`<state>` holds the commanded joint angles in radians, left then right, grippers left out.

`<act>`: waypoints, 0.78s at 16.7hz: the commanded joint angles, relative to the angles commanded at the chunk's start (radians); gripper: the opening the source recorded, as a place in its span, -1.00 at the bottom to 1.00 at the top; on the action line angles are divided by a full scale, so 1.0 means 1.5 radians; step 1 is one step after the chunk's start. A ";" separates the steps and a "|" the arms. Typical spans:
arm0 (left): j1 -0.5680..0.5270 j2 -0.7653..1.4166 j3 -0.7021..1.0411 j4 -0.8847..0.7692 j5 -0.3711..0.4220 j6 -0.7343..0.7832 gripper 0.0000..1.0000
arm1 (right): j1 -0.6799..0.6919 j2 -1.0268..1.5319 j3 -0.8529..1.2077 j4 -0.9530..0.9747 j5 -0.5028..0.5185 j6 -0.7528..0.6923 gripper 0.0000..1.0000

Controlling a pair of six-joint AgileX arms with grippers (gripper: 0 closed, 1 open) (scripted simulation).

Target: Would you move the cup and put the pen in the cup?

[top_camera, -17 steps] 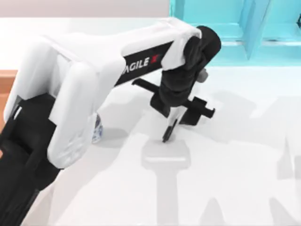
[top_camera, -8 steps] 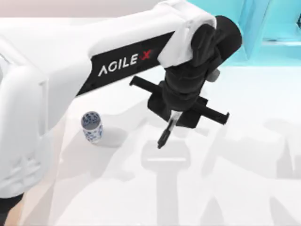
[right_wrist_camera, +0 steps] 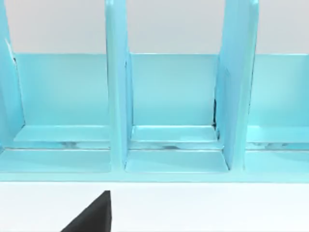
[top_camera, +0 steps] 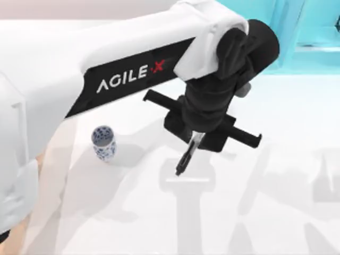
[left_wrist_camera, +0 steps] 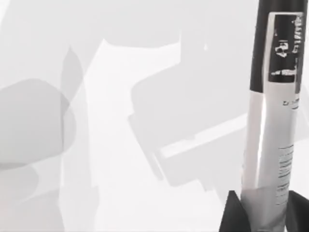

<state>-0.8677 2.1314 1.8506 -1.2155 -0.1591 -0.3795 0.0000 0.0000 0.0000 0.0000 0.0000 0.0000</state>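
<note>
- Table is pale white, crossed by soft grey shadows; a turquoise shelf unit with upright dividers stands at its far right edge.
- One cup and one pen.
- My left gripper hangs above mid-table, clamped on the pen, which points down and near-left, clear of the surface.
- The cup stands upright, well apart to the left.
- My big white left arm covers the far-left table.
- My right gripper faces the shelf; I cannot tell its state.
</note>
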 joint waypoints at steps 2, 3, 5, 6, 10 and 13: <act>0.003 -0.010 -0.015 0.020 -0.001 0.007 -1.00 | 0.000 0.000 0.000 0.000 0.000 0.000 1.00; 0.006 -0.019 -0.030 0.040 -0.001 0.013 -1.00 | 0.000 0.000 0.000 0.000 0.000 0.000 1.00; 0.017 -0.045 -0.075 0.099 -0.002 0.030 -1.00 | 0.000 0.000 0.000 0.000 0.000 0.000 1.00; 0.025 -0.061 -0.104 0.137 -0.003 0.041 -1.00 | 0.000 0.000 0.000 0.000 0.000 0.000 1.00; 0.066 -0.146 -0.259 0.339 -0.002 0.089 -1.00 | 0.000 0.000 0.000 0.000 0.000 0.000 1.00; 0.103 -0.224 -0.403 0.526 0.000 0.128 -1.00 | 0.000 0.000 0.000 0.000 0.000 0.000 1.00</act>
<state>-0.7133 1.7954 1.2468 -0.4267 -0.1590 -0.1870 0.0000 0.0000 0.0000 0.0000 0.0000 0.0000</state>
